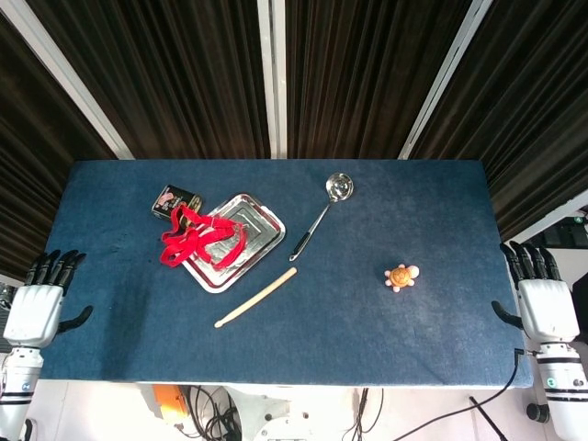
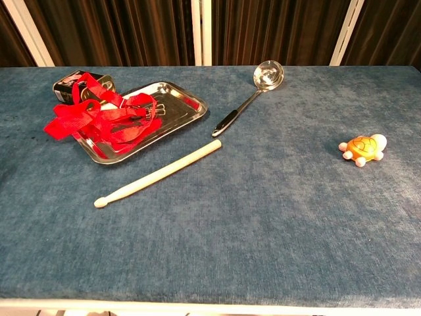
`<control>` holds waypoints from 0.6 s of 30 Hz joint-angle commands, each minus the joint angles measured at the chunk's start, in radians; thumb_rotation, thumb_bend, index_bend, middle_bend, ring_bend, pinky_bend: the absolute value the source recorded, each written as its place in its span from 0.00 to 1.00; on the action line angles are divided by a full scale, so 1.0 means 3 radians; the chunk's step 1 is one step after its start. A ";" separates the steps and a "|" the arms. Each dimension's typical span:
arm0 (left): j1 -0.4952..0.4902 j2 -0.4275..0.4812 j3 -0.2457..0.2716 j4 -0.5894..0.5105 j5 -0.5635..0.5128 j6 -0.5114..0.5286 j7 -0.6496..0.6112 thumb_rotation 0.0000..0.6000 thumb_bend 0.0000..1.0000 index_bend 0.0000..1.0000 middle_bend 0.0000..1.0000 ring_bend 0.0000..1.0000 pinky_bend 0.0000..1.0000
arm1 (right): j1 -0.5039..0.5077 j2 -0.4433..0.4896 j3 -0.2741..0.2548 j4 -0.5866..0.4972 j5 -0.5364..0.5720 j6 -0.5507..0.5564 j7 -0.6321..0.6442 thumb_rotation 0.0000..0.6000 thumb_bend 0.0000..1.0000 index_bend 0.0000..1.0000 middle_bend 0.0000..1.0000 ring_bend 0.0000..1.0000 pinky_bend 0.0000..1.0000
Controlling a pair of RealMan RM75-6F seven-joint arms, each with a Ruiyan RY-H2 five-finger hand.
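Both hands are empty with fingers spread: my left hand (image 1: 34, 310) waits off the left edge of the blue table (image 1: 441, 211), my right hand (image 1: 542, 303) just beside the right edge. Nearest to the right hand is the orange toy turtle (image 1: 401, 276), alone on the cloth and well apart from the ladle (image 1: 322, 213). I judge I am at the start of a reach; next I must bring the right hand over the turtle, with fingers wide.
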 commanded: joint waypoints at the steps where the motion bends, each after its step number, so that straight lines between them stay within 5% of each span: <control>1: -0.0012 -0.0029 0.0010 0.0034 0.0013 -0.0011 -0.0028 1.00 0.21 0.10 0.09 0.00 0.00 | 0.0183 -0.0015 0.0092 0.0027 0.0168 -0.0254 -0.0187 1.00 0.15 0.00 0.08 0.01 0.00; 10: 0.0030 0.0037 0.0054 -0.0031 0.0012 0.0005 0.0002 1.00 0.21 0.10 0.09 0.00 0.00 | 0.0683 -0.0139 0.0123 0.0054 0.0569 -0.1129 -0.0436 1.00 0.16 0.00 0.13 0.02 0.00; 18: 0.0013 0.0072 0.0054 -0.0107 0.0034 -0.0001 0.0085 1.00 0.21 0.10 0.08 0.00 0.00 | 0.1028 -0.0477 0.0038 0.0335 0.0636 -0.1410 -0.0906 1.00 0.27 0.10 0.18 0.04 0.00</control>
